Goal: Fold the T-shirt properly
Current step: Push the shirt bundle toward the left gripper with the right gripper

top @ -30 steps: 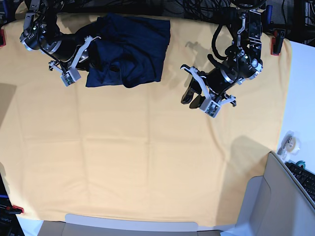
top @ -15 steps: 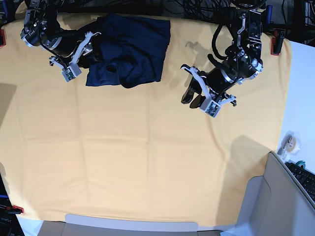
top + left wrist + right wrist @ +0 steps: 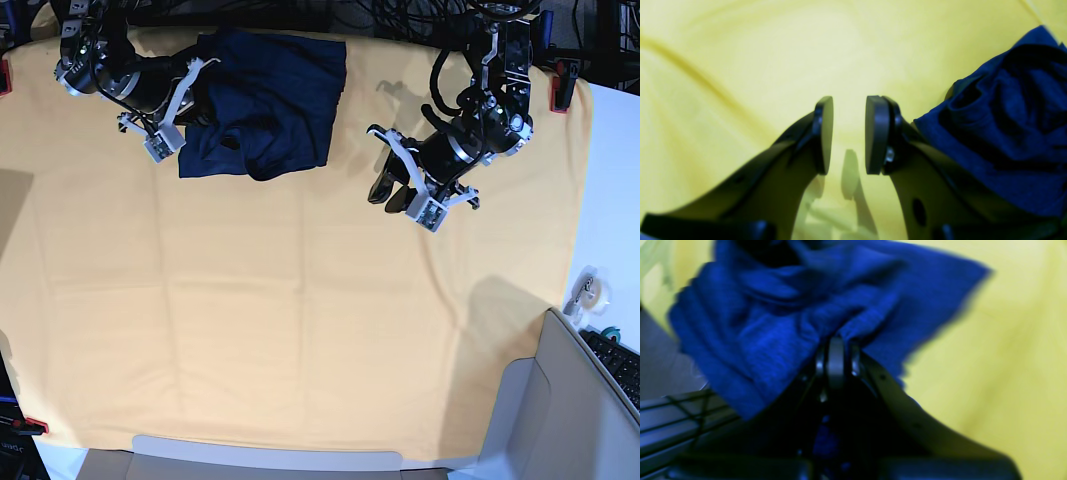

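The dark navy T-shirt [image 3: 275,95] lies bunched at the far edge of the yellow-orange table cloth [image 3: 300,300]. My right gripper [image 3: 192,112] is at the shirt's left edge. In the right wrist view its jaws [image 3: 836,343] are shut on a pinched fold of the blue fabric [image 3: 773,323]. My left gripper [image 3: 392,197] hovers over bare cloth to the right of the shirt. Its pads [image 3: 825,133] stand apart with nothing between them, and the T-shirt [image 3: 1007,133] lies just beside its right finger.
Red clamps [image 3: 560,90] hold the cloth at the table's corners. A tape roll [image 3: 585,290] and a keyboard [image 3: 620,365] sit on the white surface at right. A grey moulded part [image 3: 540,420] stands at the bottom right. Cables run along the far edge.
My right gripper opened, pushed into the shirt's left edge and shut on the fabric, bunching it a little. The left gripper stayed about where it was.
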Available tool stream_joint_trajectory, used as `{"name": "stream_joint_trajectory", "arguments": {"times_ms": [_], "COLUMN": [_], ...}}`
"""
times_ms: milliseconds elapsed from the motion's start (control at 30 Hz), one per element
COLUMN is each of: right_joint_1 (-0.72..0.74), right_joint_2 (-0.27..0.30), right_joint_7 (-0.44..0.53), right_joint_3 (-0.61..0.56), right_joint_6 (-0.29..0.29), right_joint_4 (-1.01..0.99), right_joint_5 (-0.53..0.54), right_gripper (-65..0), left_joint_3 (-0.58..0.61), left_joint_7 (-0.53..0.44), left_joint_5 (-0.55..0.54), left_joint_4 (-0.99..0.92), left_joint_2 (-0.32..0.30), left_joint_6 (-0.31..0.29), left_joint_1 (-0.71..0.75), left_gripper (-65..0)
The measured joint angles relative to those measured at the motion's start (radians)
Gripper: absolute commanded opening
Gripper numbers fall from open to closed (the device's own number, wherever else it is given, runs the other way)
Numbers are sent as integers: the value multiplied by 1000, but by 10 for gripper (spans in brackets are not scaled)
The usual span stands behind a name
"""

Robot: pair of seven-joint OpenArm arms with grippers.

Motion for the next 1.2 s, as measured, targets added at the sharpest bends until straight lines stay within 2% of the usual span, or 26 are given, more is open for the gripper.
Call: {"name": "stream_joint_trajectory", "arguments": {"times_ms": [500, 800, 1033, 1200], "right_joint_1": [27, 34, 155, 241], "right_joint_2": [-3, 0, 83, 91], "right_joint_7": [3, 1, -5, -3], "right_joint_3": [-240, -265, -449, -582], "right_joint_6": [0, 0, 0, 0], "right_joint_4": [11, 18, 6, -78], "right_joint_5": [0, 0, -13, -10], "right_gripper": [-643, -643, -641, -641], "left_joint_3": [-2, -2, -3, -3], "left_joint_7": [0, 0, 0, 0], "left_joint_5": [0, 0, 0, 0], "left_joint_4": [0, 0, 0, 0], "left_joint_2": [0, 0, 0, 0], "left_joint_6": [0, 0, 0, 0], "left_joint_1": [0, 0, -3, -6], "left_gripper": [-485, -485, -485, -485]}}
